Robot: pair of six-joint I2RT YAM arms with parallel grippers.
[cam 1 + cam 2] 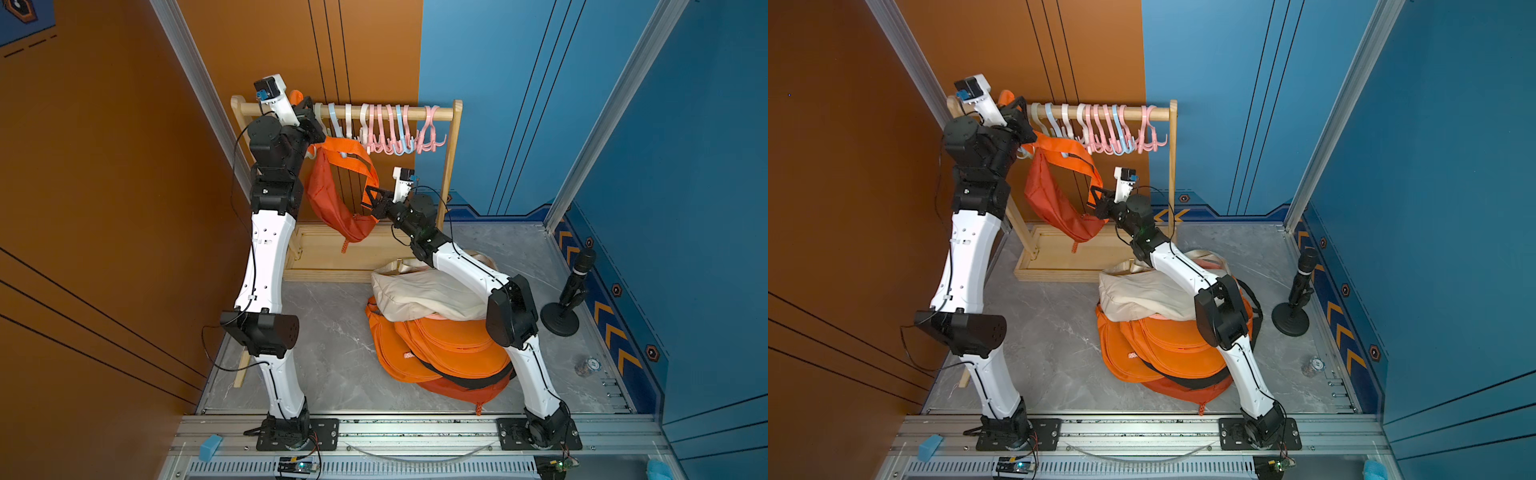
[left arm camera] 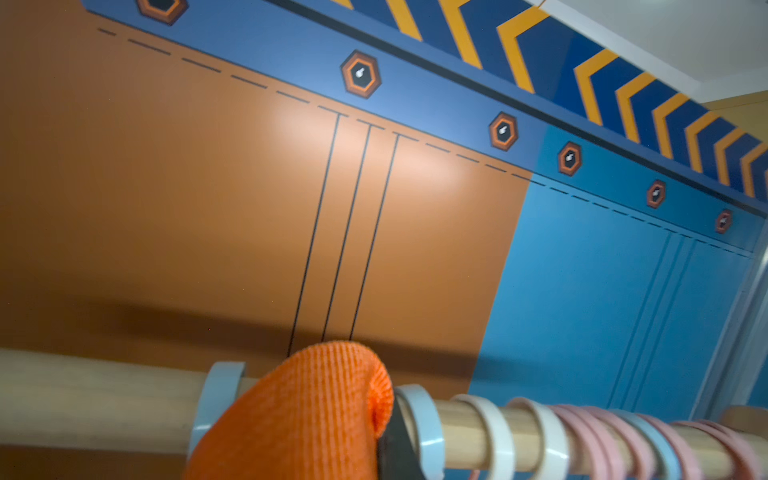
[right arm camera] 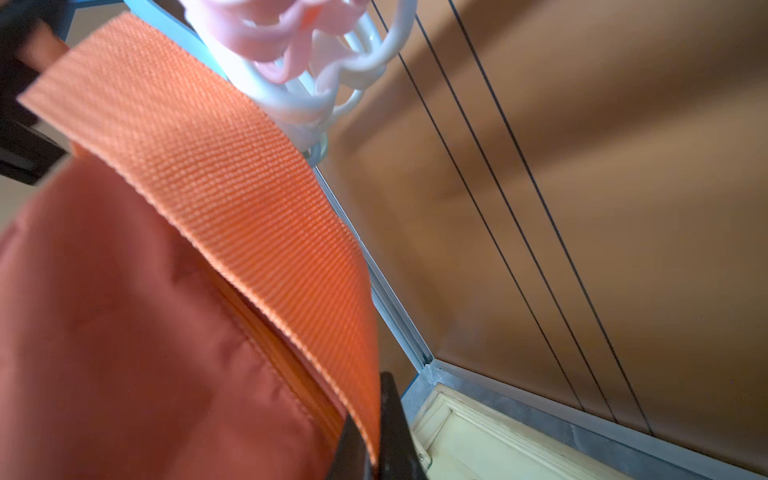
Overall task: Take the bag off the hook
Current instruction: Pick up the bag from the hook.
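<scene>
**A:** Starting at the left, what is the left gripper doing?

**B:** The left gripper [image 1: 306, 109] is up at the left end of the wooden rail [image 1: 415, 111]. Its jaws are pinched on a fold of the orange strap [image 1: 353, 154], and the fold bulges up past the rail between two pale blue hook rings.

**A:** And the bag?

**B:** The orange waist bag [image 1: 332, 199] hangs in the air below the rail, over the rack's wooden base [image 1: 328, 253], slung from its strap. A pale blue hook [image 1: 335, 120] crosses the strap. I cannot tell whether the strap is looped on it.

**A:** What about the right side?

**B:** The right gripper [image 1: 371, 198] is clamped on the strap's lower end, just beside the bag's body.

**A:** Anything further right?

**B:** A row of pink, white and blue hooks [image 1: 386, 129] is bunched along the rail. On the floor a cream bag [image 1: 419, 291] lies on top of a pile of orange bags [image 1: 436, 353]. A black microphone stand [image 1: 573, 286] is near the right wall.
</scene>
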